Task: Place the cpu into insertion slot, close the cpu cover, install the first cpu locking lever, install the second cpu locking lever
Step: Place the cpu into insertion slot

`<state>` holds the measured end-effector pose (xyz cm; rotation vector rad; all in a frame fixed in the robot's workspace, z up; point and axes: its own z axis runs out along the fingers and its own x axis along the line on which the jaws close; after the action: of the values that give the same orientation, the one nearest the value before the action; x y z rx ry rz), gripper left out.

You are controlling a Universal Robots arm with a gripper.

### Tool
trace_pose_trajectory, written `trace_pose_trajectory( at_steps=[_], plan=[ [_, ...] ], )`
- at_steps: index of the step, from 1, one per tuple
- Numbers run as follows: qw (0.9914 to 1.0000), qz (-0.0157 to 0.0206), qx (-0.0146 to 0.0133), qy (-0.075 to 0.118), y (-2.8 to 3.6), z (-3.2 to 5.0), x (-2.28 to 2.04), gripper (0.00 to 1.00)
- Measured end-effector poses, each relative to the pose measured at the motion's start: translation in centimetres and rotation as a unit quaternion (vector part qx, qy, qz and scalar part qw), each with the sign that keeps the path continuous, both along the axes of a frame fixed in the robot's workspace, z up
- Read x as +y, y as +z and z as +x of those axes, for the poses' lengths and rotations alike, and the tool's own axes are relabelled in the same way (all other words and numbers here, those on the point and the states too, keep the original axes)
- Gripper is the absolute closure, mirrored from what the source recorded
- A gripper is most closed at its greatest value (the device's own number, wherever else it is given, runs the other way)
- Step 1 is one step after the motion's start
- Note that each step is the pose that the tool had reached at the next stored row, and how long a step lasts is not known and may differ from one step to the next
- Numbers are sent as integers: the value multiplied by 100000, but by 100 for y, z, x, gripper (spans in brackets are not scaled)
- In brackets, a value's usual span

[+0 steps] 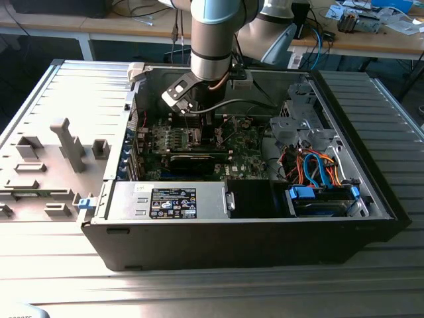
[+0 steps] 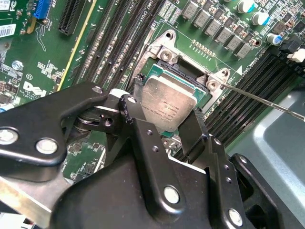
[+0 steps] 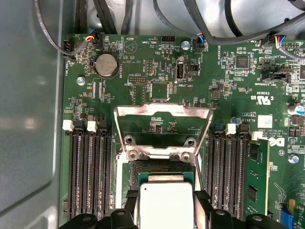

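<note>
- Nearest in the second wrist view, the black claw (image 2: 167,98) is closed on the cpu (image 2: 169,107). Its fingers (image 2: 200,126) are spread only as wide as the chip and pinch two opposite edges.
- The cpu is a flat, silvery square with no long axis to speak of. It lies almost level, metal face up.
- Straight beneath the chip is the insertion slot (image 3: 159,168), so chip and slot are stacked, not side by side. A strip of the dark recess shows past the chip's edge. I cannot tell whether the chip is seated or just above the contacts.
- Just beyond the slot, on the side away from the claw's body, the cpu cover (image 3: 162,110) stands swung open on its hinge. The green board shows through its window.
- A thin wire rod, likely a locking lever (image 2: 257,99), sticks out from one corner of the slot, released.
- Around the slot is the green motherboard (image 3: 157,62), with long black memory slots (image 3: 88,171) on both sides.
- In the exterior view, the open computer case (image 1: 218,248) lies on its side on a ribbed table (image 1: 199,291). It holds the board, a label-bearing box (image 1: 172,202) and blue and orange cables (image 1: 318,165).
- The arm (image 1: 212,40) reaches down into the case, with cluttered benches (image 1: 66,23) behind.
</note>
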<state>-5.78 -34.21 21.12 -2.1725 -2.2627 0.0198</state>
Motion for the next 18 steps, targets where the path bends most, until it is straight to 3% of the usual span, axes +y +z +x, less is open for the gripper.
trace_pose_trajectory(
  at_steps=[18],
  plan=[
    [100000, 2, -3, -1, -34, 0, 1, 45]
  ],
)
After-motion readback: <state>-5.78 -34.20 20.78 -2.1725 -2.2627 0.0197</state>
